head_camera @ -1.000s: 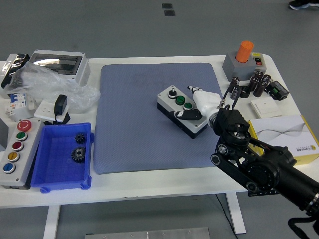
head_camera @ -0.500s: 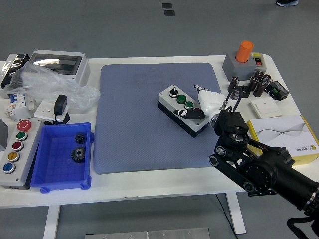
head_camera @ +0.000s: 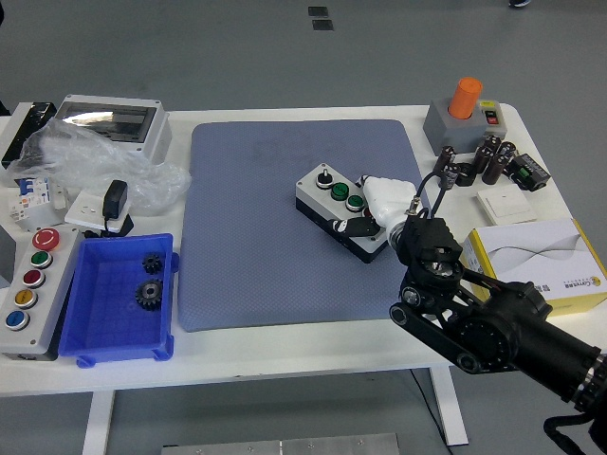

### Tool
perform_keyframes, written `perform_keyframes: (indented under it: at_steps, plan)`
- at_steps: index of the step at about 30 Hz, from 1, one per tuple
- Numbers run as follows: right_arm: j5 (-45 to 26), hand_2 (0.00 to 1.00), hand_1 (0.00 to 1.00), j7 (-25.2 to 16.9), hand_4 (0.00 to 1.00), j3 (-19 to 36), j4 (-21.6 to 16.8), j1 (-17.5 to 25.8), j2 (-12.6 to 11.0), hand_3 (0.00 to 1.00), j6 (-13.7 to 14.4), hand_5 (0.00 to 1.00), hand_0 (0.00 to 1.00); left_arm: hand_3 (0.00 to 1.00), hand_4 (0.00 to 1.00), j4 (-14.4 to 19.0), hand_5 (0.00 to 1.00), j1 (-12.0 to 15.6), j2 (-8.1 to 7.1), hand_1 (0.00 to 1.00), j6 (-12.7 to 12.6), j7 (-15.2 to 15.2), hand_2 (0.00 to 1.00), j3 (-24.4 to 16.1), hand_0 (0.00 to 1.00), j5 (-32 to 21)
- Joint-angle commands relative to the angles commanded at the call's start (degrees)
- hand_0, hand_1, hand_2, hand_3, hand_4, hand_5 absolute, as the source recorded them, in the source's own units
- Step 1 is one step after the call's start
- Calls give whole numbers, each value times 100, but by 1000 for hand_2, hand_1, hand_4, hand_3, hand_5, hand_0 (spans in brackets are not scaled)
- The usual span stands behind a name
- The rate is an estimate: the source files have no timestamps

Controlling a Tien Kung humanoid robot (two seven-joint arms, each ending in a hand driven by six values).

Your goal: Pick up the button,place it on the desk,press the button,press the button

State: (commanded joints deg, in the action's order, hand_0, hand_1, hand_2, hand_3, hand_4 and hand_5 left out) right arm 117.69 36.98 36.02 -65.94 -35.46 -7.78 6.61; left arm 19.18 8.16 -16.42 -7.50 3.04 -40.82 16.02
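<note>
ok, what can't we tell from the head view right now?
- Button box: near right end hidden by the right hand.
- Whether a fingertip is touching a button: too small to tell.
- Right hand's finger pose: covered by the white glove and the arm.
- Left arm: out of frame.

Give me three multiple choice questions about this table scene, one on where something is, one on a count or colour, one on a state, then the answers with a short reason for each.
1. Where does the small button box lie?
A. on the blue-grey mat
B. in the blue bin
C. on the yellow box

2. How many gears lie in the blue bin?
A. none
B. two
C. five

3. What is the right hand doing?
A. hanging above the orange cylinder
B. resting on the long button panel
C. grasping the small button box

Answers:
1 A, the box sits on the mat's right part.
2 B, two dark gears show on the bin's floor.
3 C, its white fingers wrap the box's right end, a black thumb on its front.
</note>
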Motion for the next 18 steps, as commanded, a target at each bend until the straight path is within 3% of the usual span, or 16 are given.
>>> perform_keyframes:
  at_steps: [2, 3, 8, 9, 14, 15, 18]
  plan:
    - [24, 543, 510, 0, 809, -35, 1, -3, 6, 637, 9, 329, 341, 823, 862, 1, 437, 0, -2, 690, 0, -2, 697, -2, 671, 3]
    - [40, 501, 482, 0, 782, -51, 0, -4, 7, 583, 15, 311, 325, 822, 864, 1, 439, 0, -3, 691, 0, -3, 697, -3, 669, 4]
    - [105, 501, 482, -17, 782, -122, -24, -9, 2, 583, 81, 311, 325, 822, 864, 0, 439, -1, -2, 691, 1, -4, 697, 3, 669, 1]
    - [113, 454, 454, -33, 759, -141, -33, -10, -1, 493, 103, 318, 308, 820, 867, 0, 443, -1, -2, 692, 1, -4, 697, 3, 667, 3]
    - [40, 454, 454, -250, 759, -266, -109, -36, -59, 493, 261, 318, 308, 820, 867, 0, 443, -2, 2, 692, 0, -5, 697, 2, 667, 6]
    - [-5, 434, 445, -340, 634, -308, -138, -57, -92, 413, 307, 173, 284, 820, 871, 0, 451, -1, 3, 691, 0, -5, 697, 2, 667, 6]
    - [-142, 434, 445, -603, 634, -463, -241, -157, -230, 413, 429, 173, 284, 820, 871, 0, 451, -4, 4, 691, -1, -5, 697, 2, 667, 9]
